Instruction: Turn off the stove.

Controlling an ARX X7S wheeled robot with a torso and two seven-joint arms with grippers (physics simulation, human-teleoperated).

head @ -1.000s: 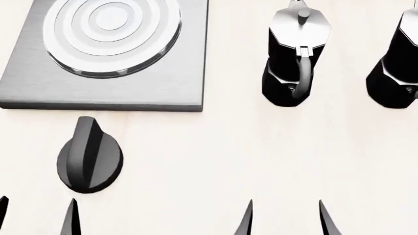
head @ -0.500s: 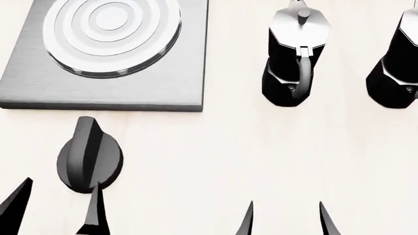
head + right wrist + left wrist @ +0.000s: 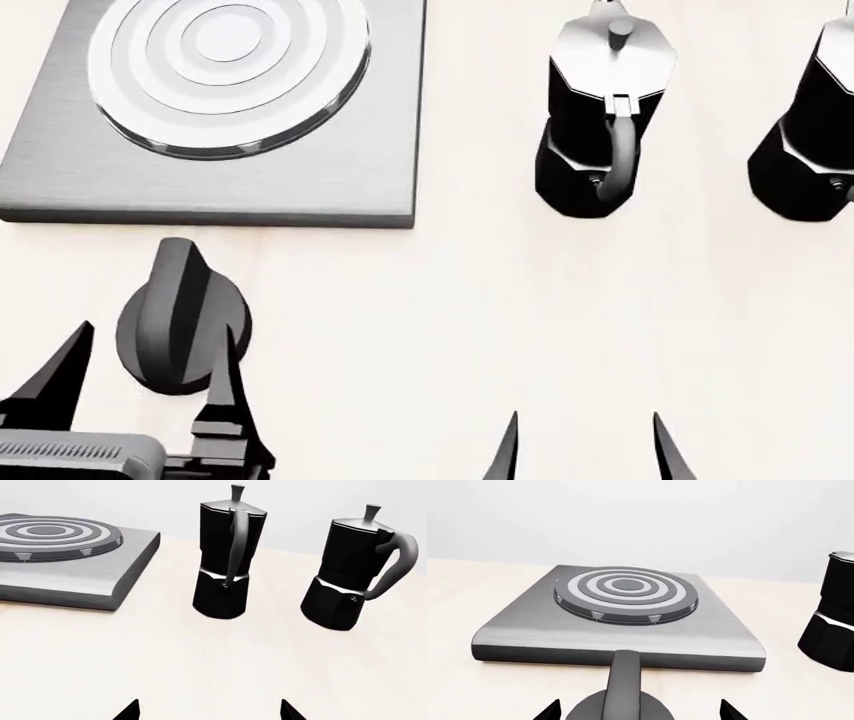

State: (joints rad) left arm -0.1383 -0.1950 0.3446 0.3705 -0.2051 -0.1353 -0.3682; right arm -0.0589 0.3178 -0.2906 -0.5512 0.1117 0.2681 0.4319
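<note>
Left claw (image 3: pixel 147 365) open astride the stove's black knob (image 3: pixel 180 315)

The right moka pot (image 3: pixel 817 130) (head view) and the stove (image 3: pixel 227 110) are cut off by edges.

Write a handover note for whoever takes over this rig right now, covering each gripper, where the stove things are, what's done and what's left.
Left gripper: open, fingers straddling the black round ridged knob, not closed on it.
Right gripper: open, empty, only its fingertips in view low over the pale table.
The flat brushed-grey metal stove plate with its ringed burner lies beyond the knob. Two black-and-silver moka pots stand off to its right, not on the burner.
Done: left gripper lined up on the knob.
Left: close on the knob and turn it off.
</note>
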